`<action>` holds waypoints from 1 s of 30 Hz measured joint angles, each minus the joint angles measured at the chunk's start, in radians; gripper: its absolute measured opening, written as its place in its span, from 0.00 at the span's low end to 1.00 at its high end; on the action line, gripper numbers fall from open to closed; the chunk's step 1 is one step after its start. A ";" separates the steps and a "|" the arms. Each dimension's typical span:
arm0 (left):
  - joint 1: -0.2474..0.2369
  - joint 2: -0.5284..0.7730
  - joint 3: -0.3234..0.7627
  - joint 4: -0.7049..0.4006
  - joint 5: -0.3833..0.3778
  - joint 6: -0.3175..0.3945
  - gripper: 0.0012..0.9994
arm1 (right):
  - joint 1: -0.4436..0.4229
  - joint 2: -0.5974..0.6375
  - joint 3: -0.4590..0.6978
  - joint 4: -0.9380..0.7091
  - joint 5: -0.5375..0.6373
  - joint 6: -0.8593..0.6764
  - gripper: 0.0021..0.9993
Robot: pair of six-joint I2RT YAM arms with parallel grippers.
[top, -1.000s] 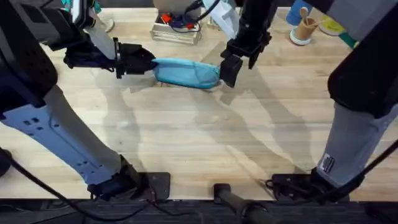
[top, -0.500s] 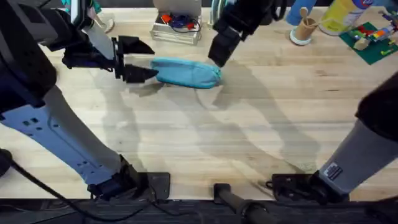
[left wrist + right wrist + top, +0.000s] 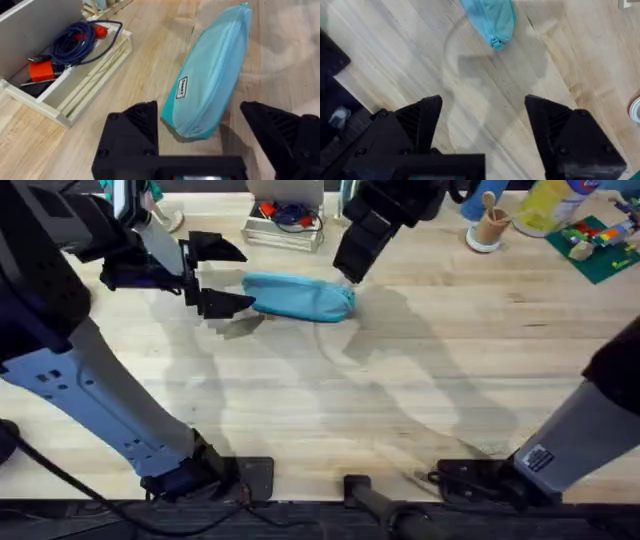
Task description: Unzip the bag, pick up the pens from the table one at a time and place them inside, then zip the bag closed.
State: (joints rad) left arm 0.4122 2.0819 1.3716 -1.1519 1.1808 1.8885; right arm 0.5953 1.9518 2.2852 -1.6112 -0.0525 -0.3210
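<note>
Both grippers open, nothing held. Left gripper (image 3: 222,276) sits right at the bag's (image 3: 300,296) left end, fingers spread wide either side of that end; in left wrist view the bag (image 3: 210,85) runs straight away from the gap between the fingers (image 3: 132,132), near end just ahead of them, not touching as far as I can tell. Right gripper (image 3: 352,252) hovers above and just behind the bag's right end, lifted clear; right wrist view looks down at the bag's zip end w/ small pull tab (image 3: 496,44) out beyond its spread fingers (image 3: 422,117).

Bag lies flat on the table (image 3: 400,400), far-centre, long axis roughly L-R across the table, slight tilt. Pull tab end points toward the right arm's side; label end faces left arm. Zip looks shut along the length. No pens loose on the wood near it, so prob. inside already.

Judgement: task looks near done. If any zip work remains, left is closer to pin its end, right nearer the tab; pull direction = along the long axis.
</note>
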 joint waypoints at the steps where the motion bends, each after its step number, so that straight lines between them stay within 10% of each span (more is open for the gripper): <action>1: 0.000 -0.003 0.000 -0.001 -0.007 0.000 1.00 | 0.000 0.000 0.000 0.000 0.000 0.000 1.00; 15: 0.002 -0.281 0.000 -0.154 -0.125 -0.082 1.00 | 0.033 0.000 0.000 -0.005 0.000 0.000 1.00; 24: 0.002 -0.455 0.000 -0.154 -0.237 -0.402 1.00 | 0.033 -0.011 0.000 -0.006 0.000 0.008 1.00; 30: 0.002 -0.669 0.000 -0.159 -0.351 -0.776 1.00 | 0.033 -0.124 0.000 -0.006 0.000 0.028 1.00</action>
State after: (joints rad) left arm 0.4141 1.4133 1.3716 -1.3105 0.8299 1.1128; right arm 0.6281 1.8281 2.2852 -1.6169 -0.0524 -0.2930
